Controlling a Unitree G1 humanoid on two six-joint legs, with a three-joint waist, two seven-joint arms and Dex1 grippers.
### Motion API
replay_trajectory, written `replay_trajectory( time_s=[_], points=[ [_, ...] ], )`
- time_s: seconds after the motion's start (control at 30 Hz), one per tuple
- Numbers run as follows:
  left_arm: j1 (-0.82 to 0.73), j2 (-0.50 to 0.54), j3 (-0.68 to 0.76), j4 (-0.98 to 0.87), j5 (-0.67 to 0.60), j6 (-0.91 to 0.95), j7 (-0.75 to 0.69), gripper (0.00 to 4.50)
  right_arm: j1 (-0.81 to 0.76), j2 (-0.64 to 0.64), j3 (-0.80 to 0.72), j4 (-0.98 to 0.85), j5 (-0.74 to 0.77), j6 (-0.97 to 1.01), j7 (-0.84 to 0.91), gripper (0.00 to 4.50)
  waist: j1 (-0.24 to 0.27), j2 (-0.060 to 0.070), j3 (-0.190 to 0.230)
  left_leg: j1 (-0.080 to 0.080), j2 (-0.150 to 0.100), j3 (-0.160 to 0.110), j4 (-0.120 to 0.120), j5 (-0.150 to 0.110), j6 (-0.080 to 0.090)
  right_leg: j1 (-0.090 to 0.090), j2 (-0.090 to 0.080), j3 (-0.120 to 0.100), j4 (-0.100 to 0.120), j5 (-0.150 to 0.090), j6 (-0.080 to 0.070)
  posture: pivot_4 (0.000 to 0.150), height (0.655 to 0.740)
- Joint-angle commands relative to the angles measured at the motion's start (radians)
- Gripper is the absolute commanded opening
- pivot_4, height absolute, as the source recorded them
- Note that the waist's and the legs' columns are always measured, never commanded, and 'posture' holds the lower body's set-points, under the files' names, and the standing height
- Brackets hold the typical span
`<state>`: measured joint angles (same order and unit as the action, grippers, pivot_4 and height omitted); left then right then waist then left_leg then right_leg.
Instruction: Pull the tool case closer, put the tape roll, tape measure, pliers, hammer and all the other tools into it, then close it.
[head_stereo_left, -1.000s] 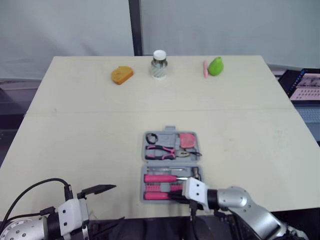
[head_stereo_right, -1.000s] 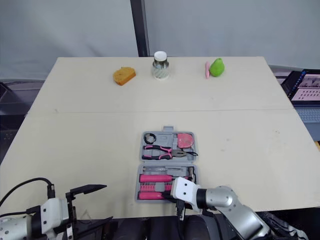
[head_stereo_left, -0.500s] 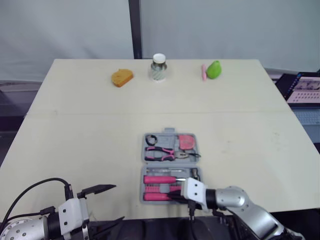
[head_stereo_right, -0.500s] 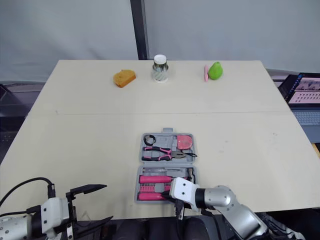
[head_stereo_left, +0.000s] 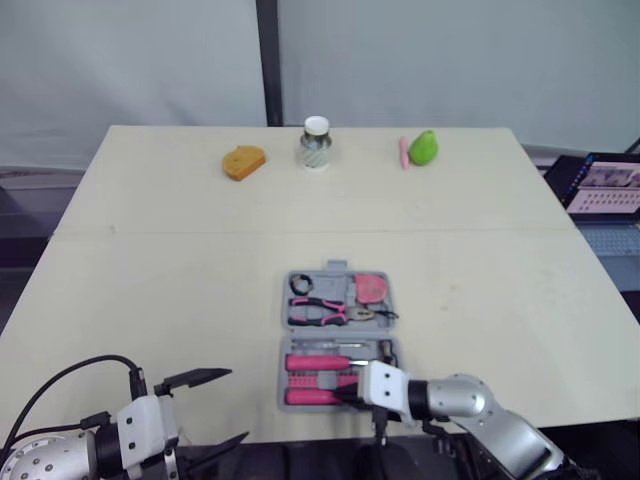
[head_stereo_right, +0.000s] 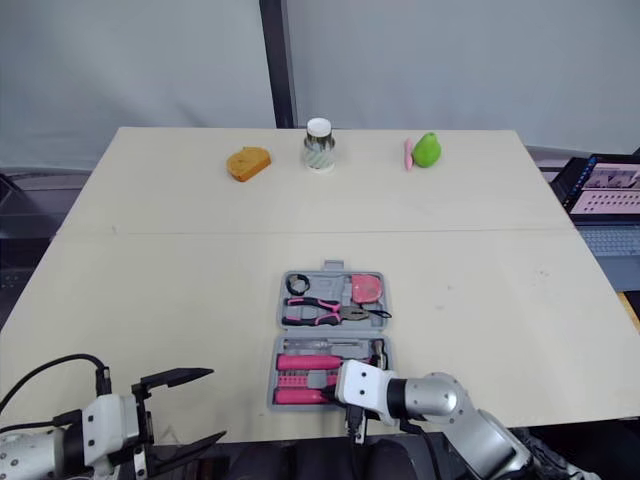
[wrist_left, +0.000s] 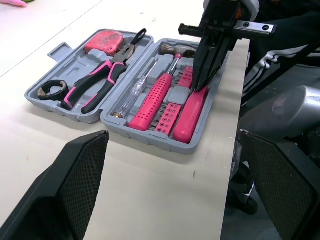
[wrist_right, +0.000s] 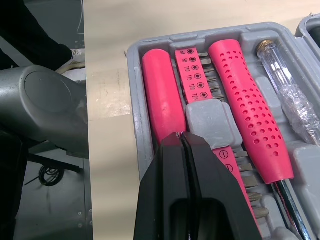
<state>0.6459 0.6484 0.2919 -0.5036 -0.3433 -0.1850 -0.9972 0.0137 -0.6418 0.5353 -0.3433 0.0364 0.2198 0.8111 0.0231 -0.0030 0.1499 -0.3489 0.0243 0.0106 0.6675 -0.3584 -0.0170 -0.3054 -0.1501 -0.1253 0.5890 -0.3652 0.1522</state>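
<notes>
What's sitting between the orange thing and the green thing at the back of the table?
A white-lidded jar stands there, and a thin pink thing lies right beside the green thing. Both eye views show it.

Head stereo pair looks forward-down over whole table (head_stereo_left: 150, 260). Wrist cameras sit close and low; all views share the tool case (head_stereo_left: 337, 267).

it looks like a robotics lab or test bay, not a home or workshop. a wide, bare beige counter (head_stereo_left: 150, 290) of two joined panels stands before a plain pale backdrop (head_stereo_left: 450, 60) split by a dark post (head_stereo_left: 268, 60). an open laptop (head_stereo_left: 605, 180) sits just beside the counter's right edge. a jar (head_stereo_left: 315, 143), an orange block (head_stereo_left: 243, 161) and a green pear-shaped prop (head_stereo_left: 424, 147) line the far edge.
</notes>
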Motion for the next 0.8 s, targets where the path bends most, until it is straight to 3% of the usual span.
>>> replay_trajectory(
  time_s=[0.03,0.37,0.8],
  points=[
    [0.002,0.004,-0.007,-0.011,0.002,-0.010,0.002,4.50,0.047,-0.043,0.065,0.175,-0.105,0.090,0.011,0.07,0.000,0.000,-0.002,0.001,0.001,0.000,0.000,0.000,0.000,0.000,0.000,0.000,0.000,0.000,0.000,0.150,0.7400],
    [0.001,0.004,-0.007,-0.009,0.002,-0.011,0.001,4.50,0.046,-0.071,0.089,0.186,-0.138,0.156,0.021,0.07,0.001,0.001,-0.003,0.013,0.003,0.004,-0.003,-0.004,-0.002,0.008,0.002,0.004,-0.004,-0.002,-0.004,0.150,0.7400],
    [-0.005,0.002,-0.016,-0.005,0.006,-0.013,0.006,4.50,0.030,-0.088,0.125,0.188,-0.158,0.245,0.026,0.07,-0.001,0.003,-0.005,0.016,0.006,0.001,-0.003,-0.008,-0.003,0.015,0.003,0.006,-0.008,-0.003,-0.005,0.150,0.7400]
  ],
)
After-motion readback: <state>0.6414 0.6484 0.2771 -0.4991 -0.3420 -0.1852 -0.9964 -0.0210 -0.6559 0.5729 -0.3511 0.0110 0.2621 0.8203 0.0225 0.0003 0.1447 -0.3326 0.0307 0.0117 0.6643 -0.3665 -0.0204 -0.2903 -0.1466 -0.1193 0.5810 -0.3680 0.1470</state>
